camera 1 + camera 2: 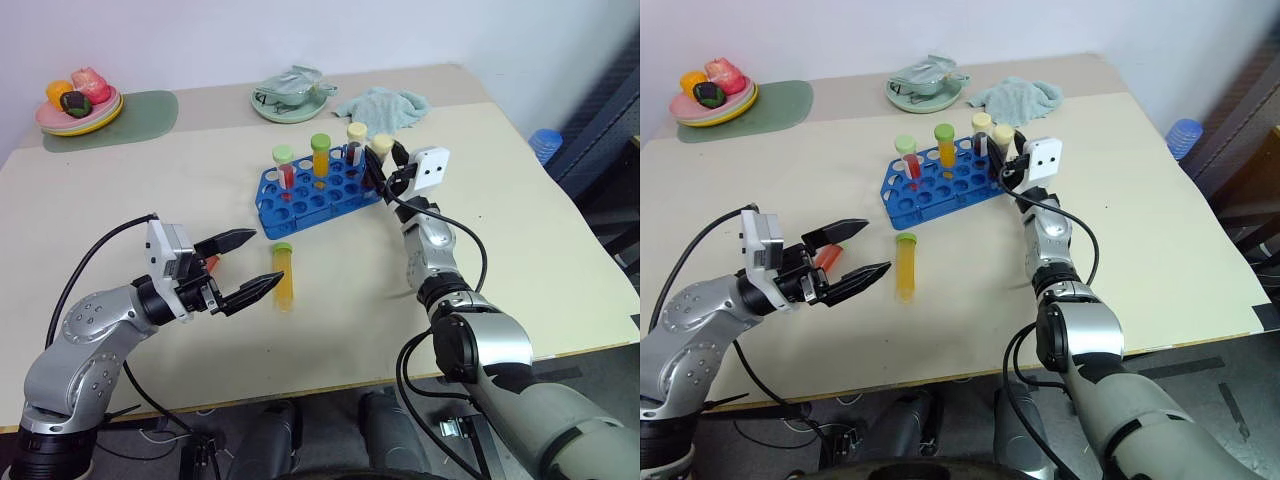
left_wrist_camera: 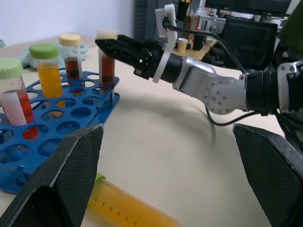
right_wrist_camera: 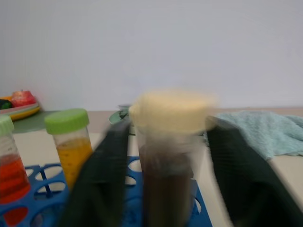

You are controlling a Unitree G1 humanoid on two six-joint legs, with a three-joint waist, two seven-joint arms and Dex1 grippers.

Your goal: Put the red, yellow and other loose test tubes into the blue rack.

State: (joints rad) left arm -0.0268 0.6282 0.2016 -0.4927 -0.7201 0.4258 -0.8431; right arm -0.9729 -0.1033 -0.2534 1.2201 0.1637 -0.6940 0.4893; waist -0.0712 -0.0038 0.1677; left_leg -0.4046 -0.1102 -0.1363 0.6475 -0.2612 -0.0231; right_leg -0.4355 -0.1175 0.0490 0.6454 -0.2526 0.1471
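Risk: your right gripper (image 1: pixel 378 166) has parted its fingers around the brown tube (image 2: pixel 107 61) seated in the blue rack (image 1: pixel 315 195), so a careless withdrawal could tip it; left gripper (image 1: pixel 247 266) gapes empty beside the loose yellow tube (image 1: pixel 284 276) on the table.

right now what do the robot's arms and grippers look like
Both arms are silver-grey metal with black joint bands and loose black cables. The left gripper has two black pointed fingers and a white wrist block; the right gripper has black fingers and a white box with two dark dots.
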